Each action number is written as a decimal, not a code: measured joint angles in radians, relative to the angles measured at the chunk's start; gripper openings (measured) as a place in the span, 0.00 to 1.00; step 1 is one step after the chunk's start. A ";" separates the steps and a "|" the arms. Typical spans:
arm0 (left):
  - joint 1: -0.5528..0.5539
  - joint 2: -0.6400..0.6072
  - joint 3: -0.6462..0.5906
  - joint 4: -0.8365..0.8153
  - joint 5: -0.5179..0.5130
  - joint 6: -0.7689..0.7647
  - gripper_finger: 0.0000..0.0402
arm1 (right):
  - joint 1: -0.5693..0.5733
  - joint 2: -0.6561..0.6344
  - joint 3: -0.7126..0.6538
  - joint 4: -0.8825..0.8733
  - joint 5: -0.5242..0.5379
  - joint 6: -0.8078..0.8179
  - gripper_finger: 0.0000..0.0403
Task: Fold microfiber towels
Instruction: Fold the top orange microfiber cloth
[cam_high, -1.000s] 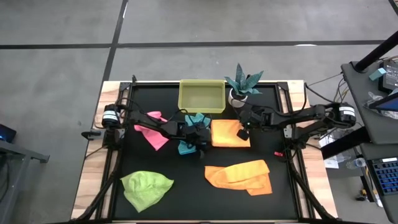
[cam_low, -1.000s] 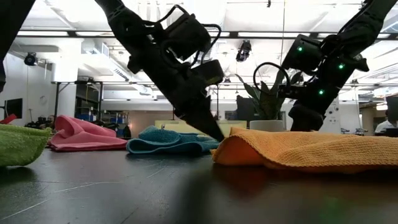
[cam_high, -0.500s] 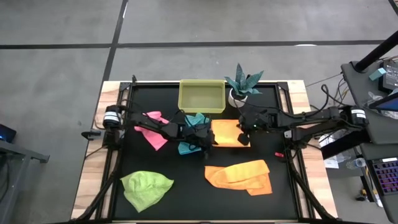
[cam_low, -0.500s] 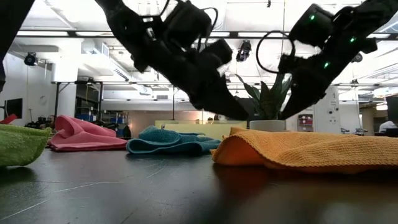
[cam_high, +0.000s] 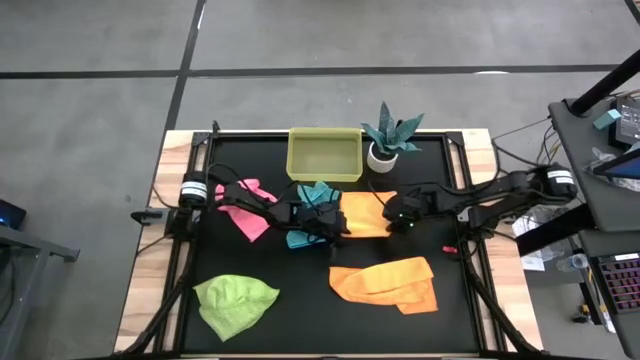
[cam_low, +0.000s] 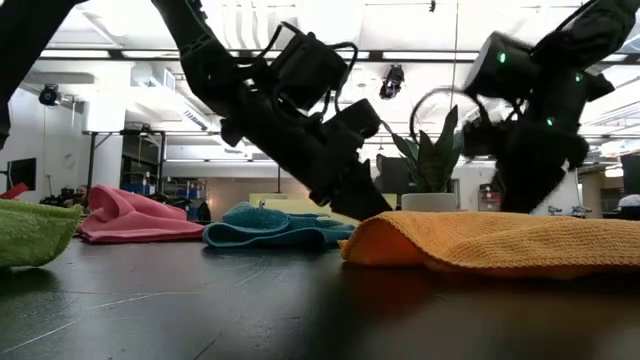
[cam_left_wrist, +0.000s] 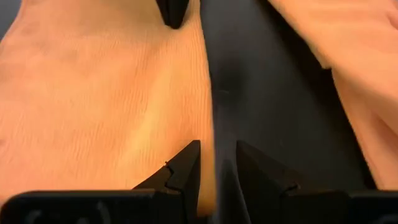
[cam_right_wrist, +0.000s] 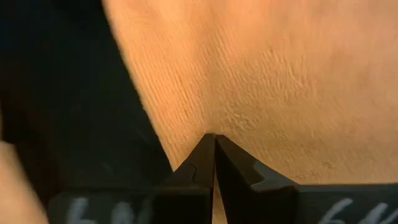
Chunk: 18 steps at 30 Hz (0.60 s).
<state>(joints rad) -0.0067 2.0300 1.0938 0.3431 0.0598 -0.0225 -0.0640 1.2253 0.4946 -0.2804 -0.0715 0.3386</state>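
From above I count five towels on the desk (cam_high: 200, 240): one pink (cam_high: 245, 205), one turquoise (cam_high: 310, 212), one green (cam_high: 235, 302), and two orange, a flat one (cam_high: 365, 213) mid-desk and a rumpled one (cam_high: 390, 283) nearer the front. My left hand (cam_high: 335, 228) sits at the flat orange towel's near-left edge; my right hand (cam_high: 398, 218) at its right edge. Only the wrist views show the fingers: my left hand's (cam_left_wrist: 214, 163) are slightly parted over the towel's edge, gripping nothing I can make out, while my right hand's (cam_right_wrist: 214, 149) are clenched together, tips on the cloth.
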 joint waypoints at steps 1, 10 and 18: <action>0.000 0.000 0.000 -0.011 -0.002 0.000 0.22 | -0.001 0.010 0.002 -0.015 -0.001 0.004 0.02; 0.014 -0.009 0.005 -0.095 -0.006 -0.028 0.22 | -0.002 0.007 0.020 -0.062 -0.011 0.005 0.02; 0.014 -0.104 0.013 -0.172 0.003 -0.014 0.22 | -0.001 -0.068 0.032 -0.072 -0.011 0.003 0.02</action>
<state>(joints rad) 0.0074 1.9257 1.1065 0.1708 0.0631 -0.0362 -0.0651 1.1574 0.5262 -0.3525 -0.0824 0.3416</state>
